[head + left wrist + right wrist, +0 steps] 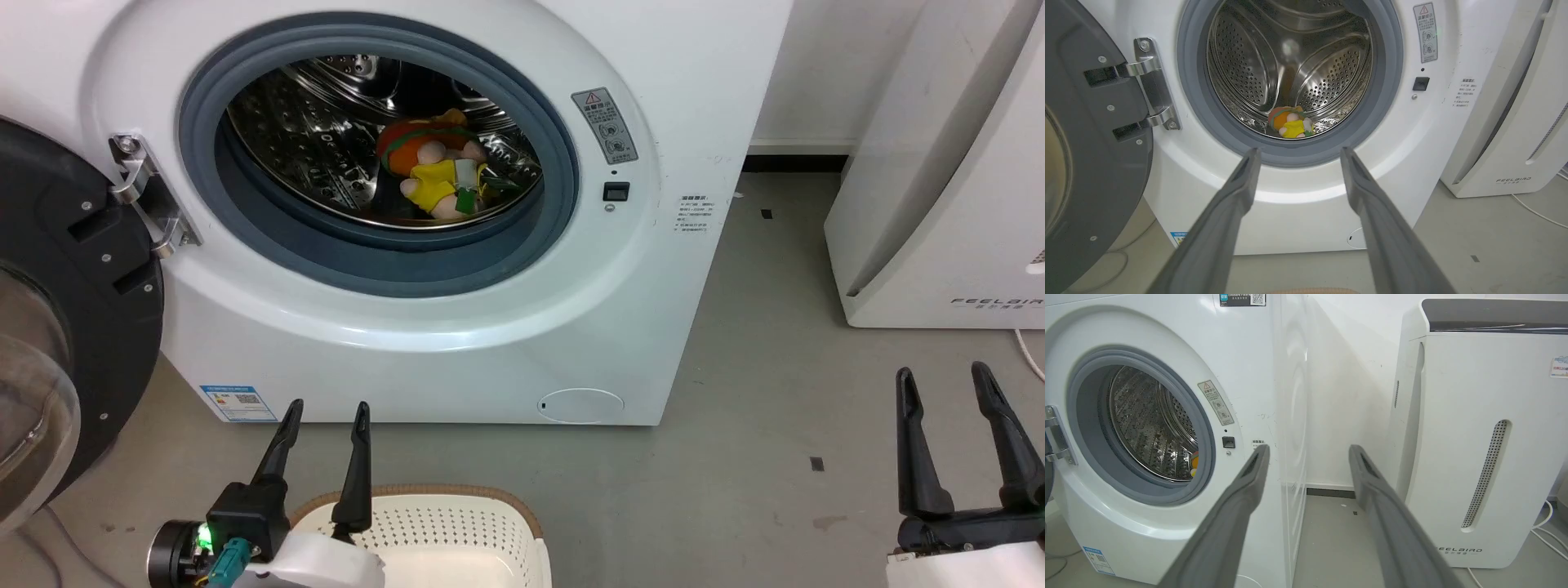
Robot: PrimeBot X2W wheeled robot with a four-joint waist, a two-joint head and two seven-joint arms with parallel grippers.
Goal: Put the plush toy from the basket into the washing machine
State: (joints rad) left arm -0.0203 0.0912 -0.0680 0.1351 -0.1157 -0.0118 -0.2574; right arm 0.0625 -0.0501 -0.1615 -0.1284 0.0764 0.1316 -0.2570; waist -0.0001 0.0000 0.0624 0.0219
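Orange-headed plush toy (pixel 437 167) sits in the white steel-drummed washing machine (pixel 490 327). My left gripper (pixel 328 403), right gripper (pixel 939 369): spread, empty (swinging left, I could clip that open black door (pixel 82 269)).

white FEELBIRD appliance (pixel 1453 437), maybe an air purifier | white cable (pixel 1533 211) beside | grey floor (pixel 775 367)

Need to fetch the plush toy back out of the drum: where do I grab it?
Probably take the plush toy by its yellow torso, entering straight through the front opening: it is narrower than the round head and lies nearest the gasket.
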